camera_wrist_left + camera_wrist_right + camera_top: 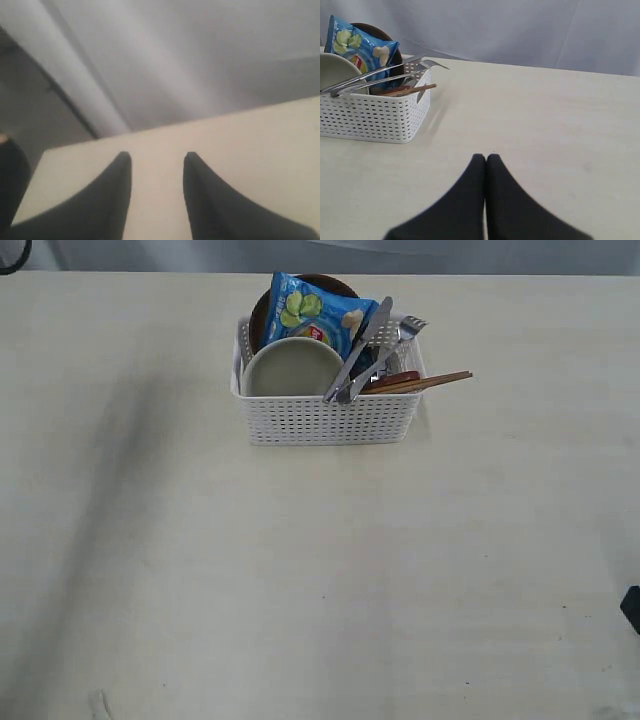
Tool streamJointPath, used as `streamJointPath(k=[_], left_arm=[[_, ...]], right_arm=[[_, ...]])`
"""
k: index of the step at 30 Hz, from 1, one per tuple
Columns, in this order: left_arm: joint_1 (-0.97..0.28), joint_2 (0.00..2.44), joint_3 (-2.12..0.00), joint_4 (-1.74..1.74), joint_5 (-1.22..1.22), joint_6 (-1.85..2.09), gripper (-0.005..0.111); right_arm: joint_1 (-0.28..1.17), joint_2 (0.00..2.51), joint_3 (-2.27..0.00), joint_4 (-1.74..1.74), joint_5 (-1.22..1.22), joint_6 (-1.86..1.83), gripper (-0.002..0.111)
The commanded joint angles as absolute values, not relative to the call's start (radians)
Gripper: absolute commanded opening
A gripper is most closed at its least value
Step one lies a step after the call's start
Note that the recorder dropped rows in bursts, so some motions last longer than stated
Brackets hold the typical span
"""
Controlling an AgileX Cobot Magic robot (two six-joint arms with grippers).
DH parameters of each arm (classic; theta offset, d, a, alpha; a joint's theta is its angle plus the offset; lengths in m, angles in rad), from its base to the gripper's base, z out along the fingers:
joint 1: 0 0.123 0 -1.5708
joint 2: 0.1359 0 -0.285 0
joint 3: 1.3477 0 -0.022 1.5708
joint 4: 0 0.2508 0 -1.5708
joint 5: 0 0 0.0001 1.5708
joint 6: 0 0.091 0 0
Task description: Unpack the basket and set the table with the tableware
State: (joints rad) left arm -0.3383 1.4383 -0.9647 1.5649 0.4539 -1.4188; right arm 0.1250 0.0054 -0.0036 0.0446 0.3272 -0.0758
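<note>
The white basket (325, 420) stands at the far middle of the table (300, 570). Inside it are a cream bowl (292, 368), a brown plate (258, 320) behind it, a steel knife (360, 348) and fork (402, 332) leaning together, wooden chopsticks (435, 381) poking over the right wall, and a red-brown spoon (392, 379). The steel cup is hidden. My right gripper (486, 157) is shut and empty, well above the table, well short of the basket (370, 117). My left gripper (157, 157) is open and empty near a table edge, with no tableware in its view.
A blue chip bag (315, 315) leans upright against the plate in the basket. A dark piece of the right arm (632, 608) shows at the right edge of the exterior view. A grey backdrop (520, 30) runs behind the table's far edge.
</note>
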Motion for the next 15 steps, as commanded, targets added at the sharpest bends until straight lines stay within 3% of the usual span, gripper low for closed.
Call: streamJointPath(k=[1,6,11,15], left_arm=[[-0.260,1.560,-1.081,0.817,0.508,-0.809,0.032],[-0.169,1.714,-1.292,-0.143,0.767,0.035,0.032],[-0.233,1.761,-1.467,-0.262,0.942,0.166,0.033],[-0.368,1.753,-1.572,-0.254,0.957,0.178,0.033]], right_arm=[[0.128,0.000,0.000,0.045,0.321,-0.074,-0.001],[0.128,0.000,0.000,0.045,0.321,-0.074,-0.001],[0.128,0.000,0.000,0.045,0.321,-0.074,-0.001],[0.128,0.000,0.000,0.045,0.321,-0.074,-0.001]])
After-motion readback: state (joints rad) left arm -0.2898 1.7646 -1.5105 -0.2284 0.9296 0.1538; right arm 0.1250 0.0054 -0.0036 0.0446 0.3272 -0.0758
